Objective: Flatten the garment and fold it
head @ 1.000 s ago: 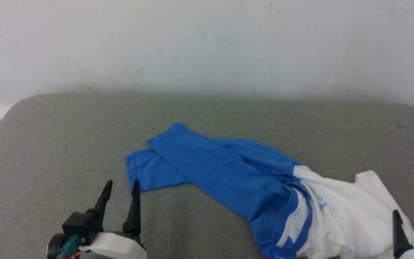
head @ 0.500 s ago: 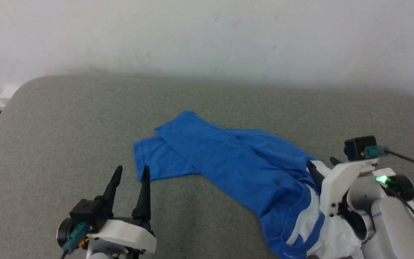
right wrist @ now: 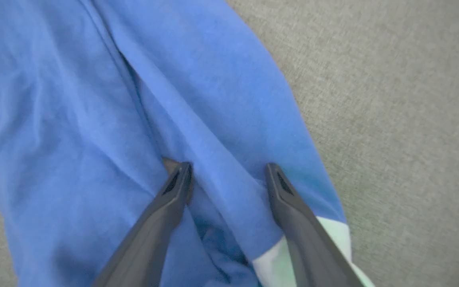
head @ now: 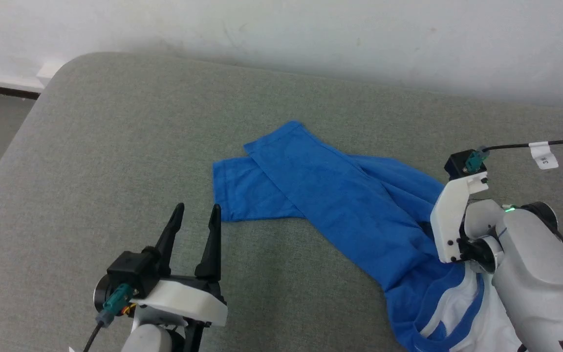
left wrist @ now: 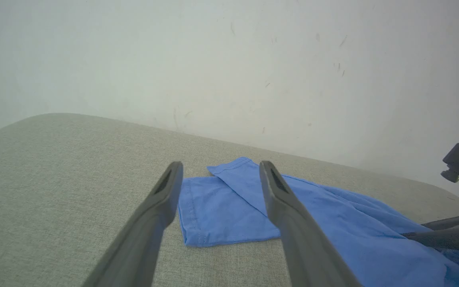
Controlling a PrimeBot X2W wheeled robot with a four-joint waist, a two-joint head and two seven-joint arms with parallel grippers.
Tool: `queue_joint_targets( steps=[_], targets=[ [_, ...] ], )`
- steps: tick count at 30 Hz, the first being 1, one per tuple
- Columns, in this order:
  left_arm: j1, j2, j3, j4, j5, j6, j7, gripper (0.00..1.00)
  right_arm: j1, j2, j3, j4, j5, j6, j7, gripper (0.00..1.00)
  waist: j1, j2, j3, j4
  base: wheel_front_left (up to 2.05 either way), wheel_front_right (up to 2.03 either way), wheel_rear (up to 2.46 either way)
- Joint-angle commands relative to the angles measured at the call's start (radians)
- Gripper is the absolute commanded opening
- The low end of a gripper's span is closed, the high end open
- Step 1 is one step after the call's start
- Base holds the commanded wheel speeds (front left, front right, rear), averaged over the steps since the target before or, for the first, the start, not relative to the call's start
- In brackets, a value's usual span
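Right gripper (right wrist: 227,167) splayed astride the garment (head: 340,205) (a blue sleeve fold), left gripper (head: 197,208) splayed, empty

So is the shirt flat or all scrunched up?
Scrunched up, not flat. The garment lies bunched on the grey surface; its blue sleeves overlap, and creases run through the fabric.

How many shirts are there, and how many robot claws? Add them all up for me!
Shirt: 1
Claws: 2 (left claw, right claw)
Total: 3
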Motion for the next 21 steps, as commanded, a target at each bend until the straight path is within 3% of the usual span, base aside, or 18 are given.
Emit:
queue_joint_targets(
  steps=[1, 2, 3, 4, 5, 9, 13, 21],
  targets=[
    [-0.012, -0.004, 0.002, 0.002, 0.008, -0.005, -0.005, 1.0, -0.011, -0.004, 0.004, 0.021, 0.01, 0.005, 0.011, 1.0, -0.0002, 0.0, 0.018, 0.019, 0.0, 0.0, 0.0],
    [-0.013, -0.005, 0.003, 0.004, 0.009, -0.006, -0.005, 1.0, -0.017, -0.006, 0.008, 0.053, 0.015, 0.005, 0.028, 1.0, -0.0002, 0.0, 0.018, 0.021, 0.0, 0.0, 0.0],
    [-0.013, -0.007, 0.004, 0.006, 0.01, -0.008, -0.005, 1.0, -0.023, -0.006, 0.009, 0.084, 0.022, 0.005, 0.046, 0.69, -0.0002, 0.0, 0.018, 0.022, 0.0, 0.0, 0.0],
    [-0.012, -0.009, 0.005, 0.007, 0.011, -0.01, -0.005, 1.0, -0.026, -0.005, 0.009, 0.112, 0.031, 0.005, 0.065, 0.27, -0.0002, 0.0, 0.017, 0.023, 0.0, 0.0, 0.0],
    [-0.012, -0.01, 0.006, 0.009, 0.012, -0.011, -0.005, 1.0, -0.03, -0.005, 0.011, 0.135, 0.035, 0.005, 0.079, 0.0, -0.0002, 0.0, 0.016, 0.023, 0.0, 0.0, 0.0],
    [-0.004, -0.015, 0.013, 0.014, 0.017, -0.013, -0.005, 1.0, -0.046, 0.008, 0.026, 0.144, 0.063, 0.005, 0.027, 0.0, -0.0002, 0.0, 0.003, 0.015, 0.0, 0.0, 0.0],
    [0.004, -0.018, 0.018, 0.016, 0.018, -0.014, -0.005, 1.0, -0.083, -0.008, -0.009, 0.097, 0.074, 0.005, -0.182, 0.0, -0.0002, 0.0, -0.012, 0.0, 0.0, 0.0, 0.0],
    [0.027, -0.02, 0.026, 0.019, 0.028, -0.011, -0.005, 1.0, -0.059, -0.068, -0.288, 0.119, 0.04, 0.005, -0.473, 0.0, -0.0002, 0.0, -0.056, -0.037, 0.0, 0.0, 0.0]
  ],
)
